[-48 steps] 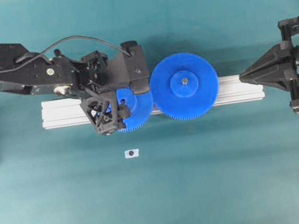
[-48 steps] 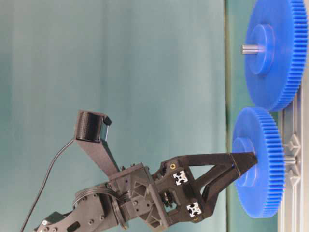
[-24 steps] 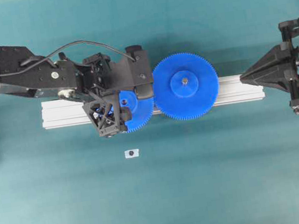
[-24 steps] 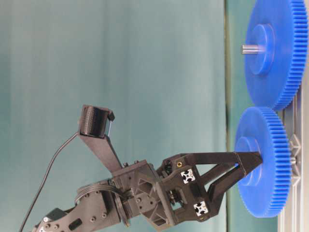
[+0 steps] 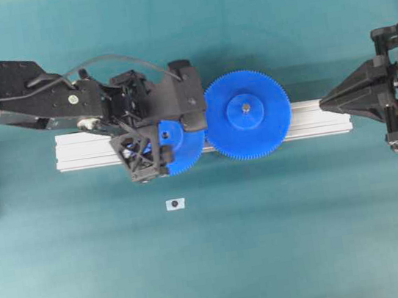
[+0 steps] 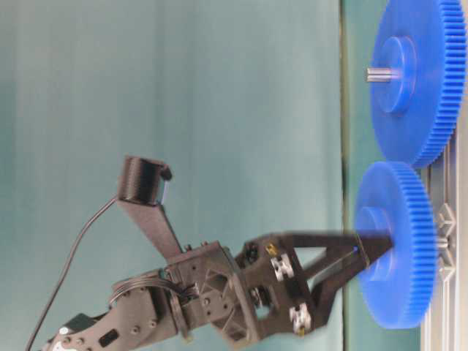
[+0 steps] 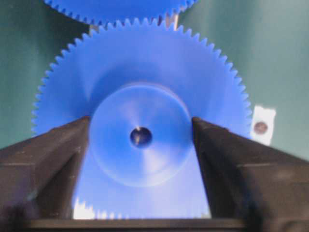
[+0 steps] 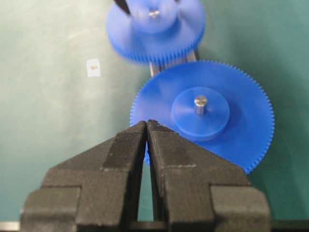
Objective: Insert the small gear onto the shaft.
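Jaws of left gripper [image 7: 140, 145] standing apart, flanking the hub of the small gear [image 5: 180, 146] with slim gaps each side; right gripper [image 8: 146, 126] pressed closed, parked well away. Sitting raised off the aluminium bar [image 5: 313, 118], teeth meshing with big gear [image 5: 246, 115]. Bore axis pointing straight up at the jaws; shaft [image 7: 140, 137] tip glinting inside.

Small gear [image 7: 140, 96] fills centre frame, hub flanked by the left gripper [image 7: 140, 145] jaws, slightly apart from it. Larger gear [image 7: 118, 8] at top edge.
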Controlling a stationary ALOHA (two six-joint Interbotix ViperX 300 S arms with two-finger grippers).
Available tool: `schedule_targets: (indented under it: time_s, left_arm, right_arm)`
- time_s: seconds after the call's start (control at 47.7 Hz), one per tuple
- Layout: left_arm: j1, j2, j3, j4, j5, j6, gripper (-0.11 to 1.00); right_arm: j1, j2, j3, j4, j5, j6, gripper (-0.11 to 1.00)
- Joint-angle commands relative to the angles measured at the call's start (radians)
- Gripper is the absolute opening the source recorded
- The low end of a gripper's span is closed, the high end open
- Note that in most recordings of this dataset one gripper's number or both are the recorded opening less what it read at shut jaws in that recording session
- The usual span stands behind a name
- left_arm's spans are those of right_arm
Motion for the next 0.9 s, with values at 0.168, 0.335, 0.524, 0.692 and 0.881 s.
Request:
schedule_targets:
  time_s: [0.168,0.335,0.524,0.692,0.881]
  left_arm:
    - [0.003,-0.014,-0.025,0.003,0.051,-0.04,0.87]
    - [0.005,-0.037,-0.032,0.0,0.044,-0.052,0.87]
    - [0.006,-0.1,-0.026,0.003,0.017,-0.054,0.87]
    - [0.009,-0.163,-0.003,0.0,0.014,-0.055,0.87]
    - [0.009,-0.218,0.066,0.003,-0.009,-0.061,0.87]
  right_arm:
    - [-0.003,-0.002,-0.011,-0.002,-0.011,0.008,0.14]
    - [-0.003,-0.006,-0.011,-0.002,-0.011,0.006,0.14]
    - [-0.003,-0.012,-0.008,-0.002,-0.011,0.008,0.14]
    - [-0.003,-0.02,-0.003,-0.002,-0.011,0.008,0.14]
    - [-0.003,-0.046,0.0,-0.002,0.014,0.008,0.14]
